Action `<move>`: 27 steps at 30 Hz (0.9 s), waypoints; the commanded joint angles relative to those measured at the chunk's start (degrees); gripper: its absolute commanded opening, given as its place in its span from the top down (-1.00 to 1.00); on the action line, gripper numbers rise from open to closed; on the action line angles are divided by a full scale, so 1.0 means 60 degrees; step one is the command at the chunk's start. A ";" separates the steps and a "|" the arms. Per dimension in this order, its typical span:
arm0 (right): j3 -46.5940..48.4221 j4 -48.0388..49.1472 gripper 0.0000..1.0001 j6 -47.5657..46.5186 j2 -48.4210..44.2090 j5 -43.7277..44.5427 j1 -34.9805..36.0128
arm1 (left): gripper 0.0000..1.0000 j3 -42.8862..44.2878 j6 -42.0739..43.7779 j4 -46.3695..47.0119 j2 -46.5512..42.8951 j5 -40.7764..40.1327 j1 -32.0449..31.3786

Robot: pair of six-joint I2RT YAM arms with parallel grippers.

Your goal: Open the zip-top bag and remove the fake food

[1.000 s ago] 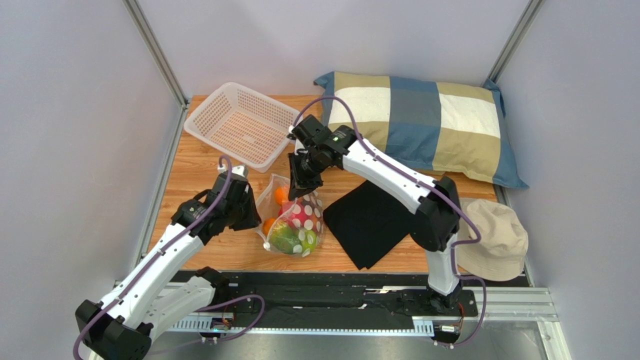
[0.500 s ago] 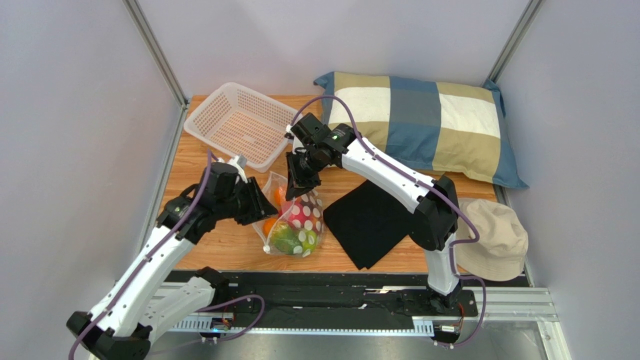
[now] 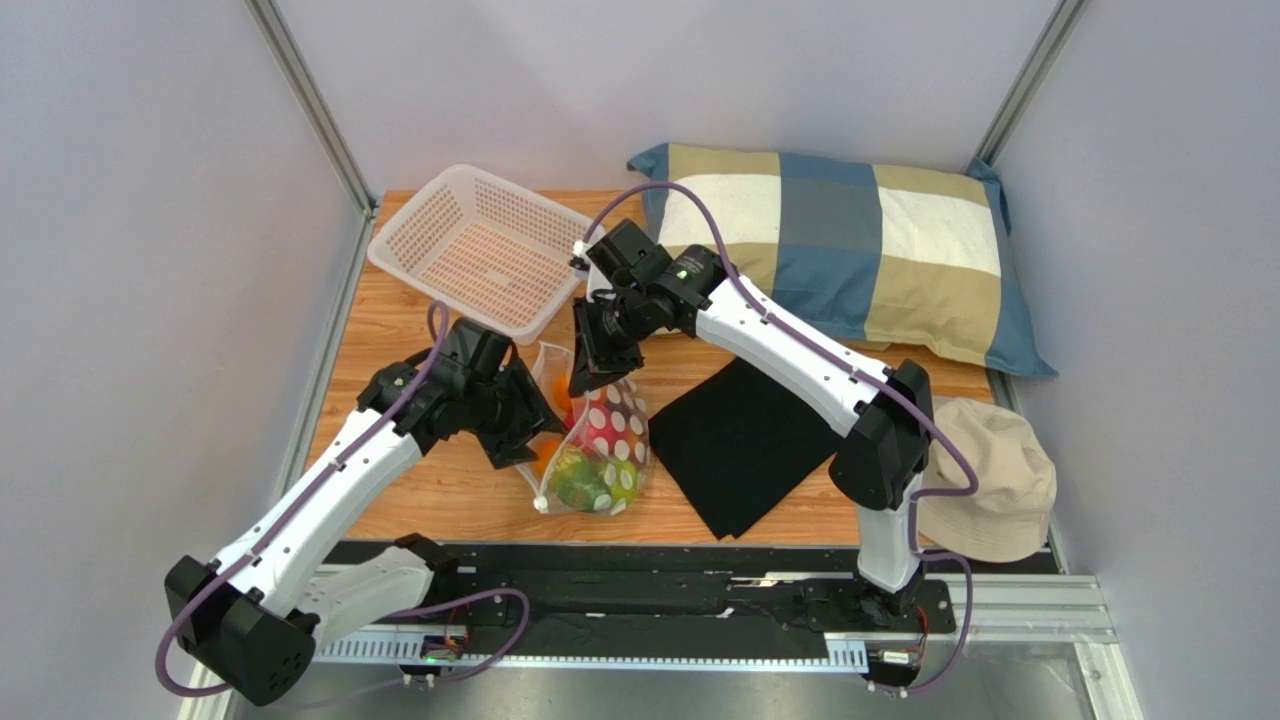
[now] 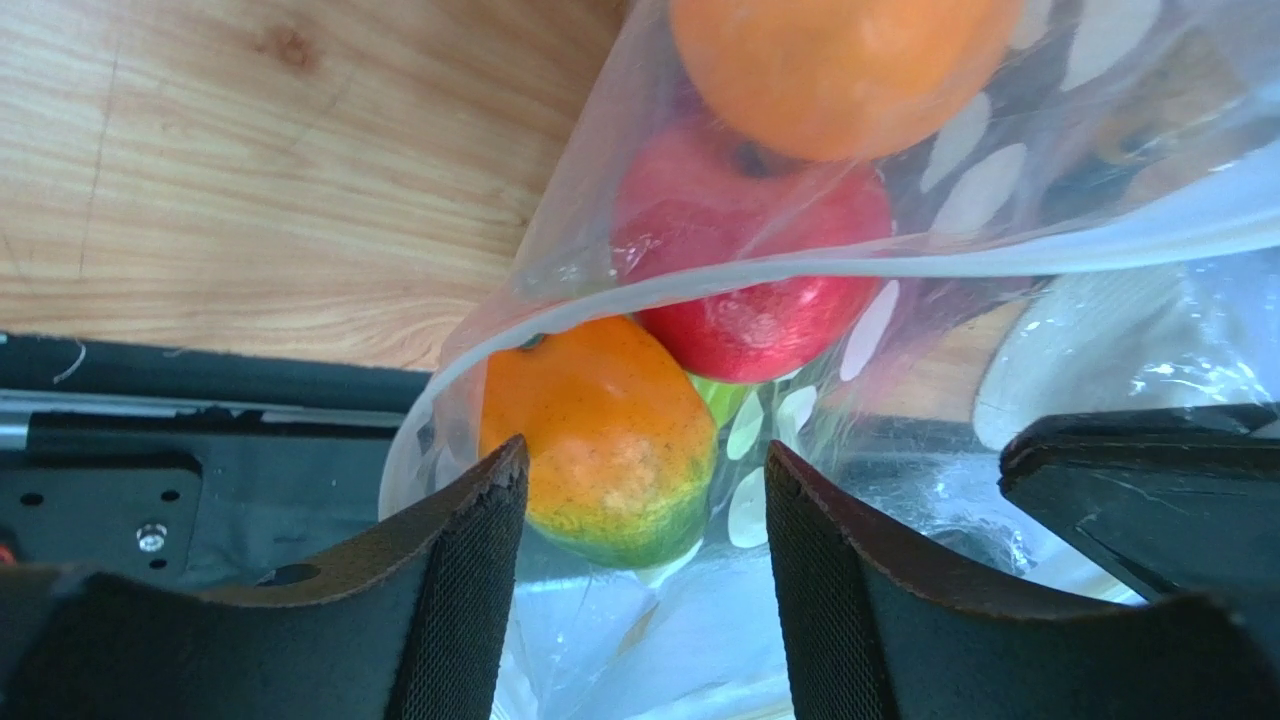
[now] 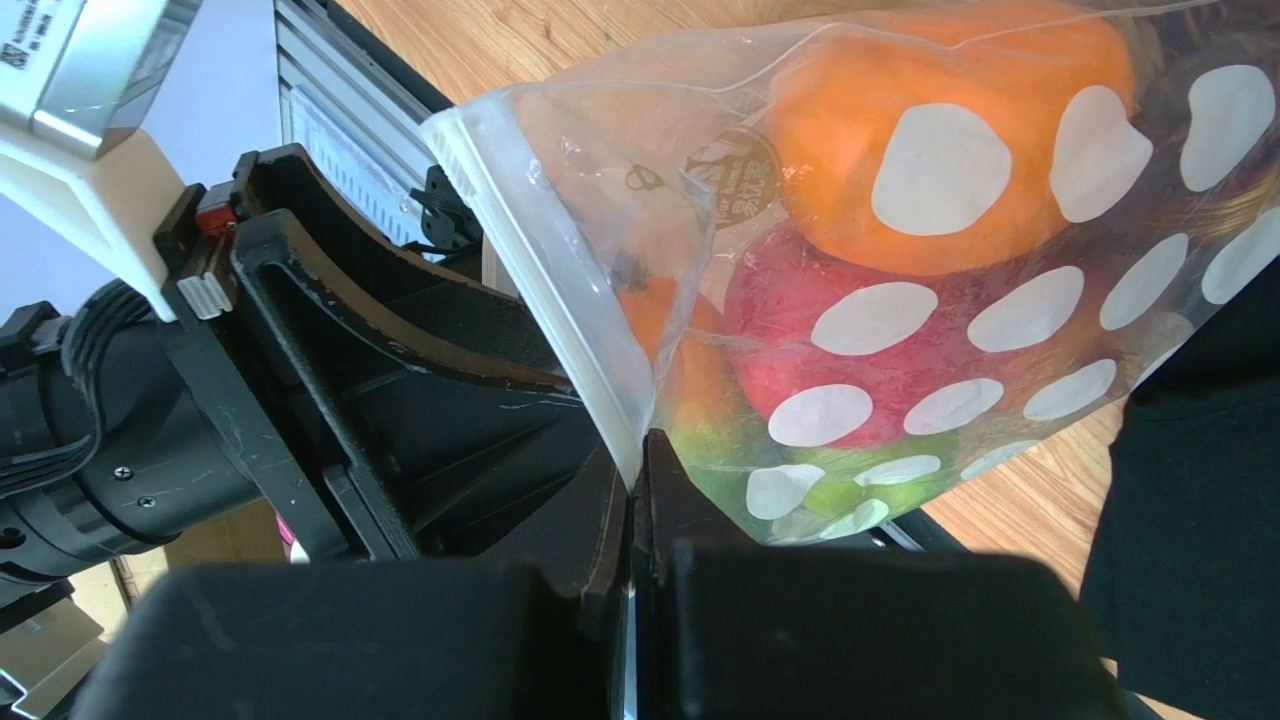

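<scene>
The zip-top bag [image 3: 601,446] lies on the wooden table, its top lifted, with the fake food inside. My right gripper [image 3: 592,369] is shut on the bag's rim strip; the right wrist view shows the strip pinched at the right gripper [image 5: 639,450]. Behind the dotted face of the bag [image 5: 1052,323] sit an orange fruit [image 5: 834,143] and a red fruit [image 5: 902,375]. My left gripper [image 3: 541,417] is open at the bag's mouth. In its own view the left gripper [image 4: 646,503] faces an orange-green fruit [image 4: 601,435], with a red fruit [image 4: 751,255] and an orange fruit [image 4: 834,60] beyond. Nothing is gripped between its pads.
A white lattice basket [image 3: 484,248] stands at the back left. A checked pillow [image 3: 842,248] lies at the back right. A black cloth [image 3: 736,435] lies just right of the bag, and a beige hat [image 3: 984,480] sits at the table's right edge.
My left arm swung right to the bag's mouth and its jaws widened. My right gripper kept its hold on the rim and drew it slightly up and back.
</scene>
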 commanded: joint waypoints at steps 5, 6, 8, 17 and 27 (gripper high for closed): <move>0.0049 0.0390 1.00 0.0176 -0.0468 -0.0061 0.0228 | -0.29 0.0481 -0.0631 -0.0876 0.0378 0.0126 -0.0057; 0.0049 0.0390 1.00 0.0176 -0.0454 -0.0032 0.0228 | -0.29 0.0570 -0.0630 -0.1054 0.0553 0.0097 -0.0071; 0.0035 0.0390 1.00 0.0206 -0.0439 -0.0002 0.0272 | -0.32 0.0687 -0.0660 -0.1347 0.0672 0.0169 -0.0101; 0.0035 0.0536 1.00 0.0381 -0.0351 0.0013 0.0389 | -0.38 0.0337 -0.0924 -0.0984 0.1155 0.0696 -0.0203; -0.0229 0.0653 1.00 0.0528 -0.0336 0.0115 0.0433 | -0.29 -0.0279 -0.0735 -0.0251 0.1390 0.0112 -0.0423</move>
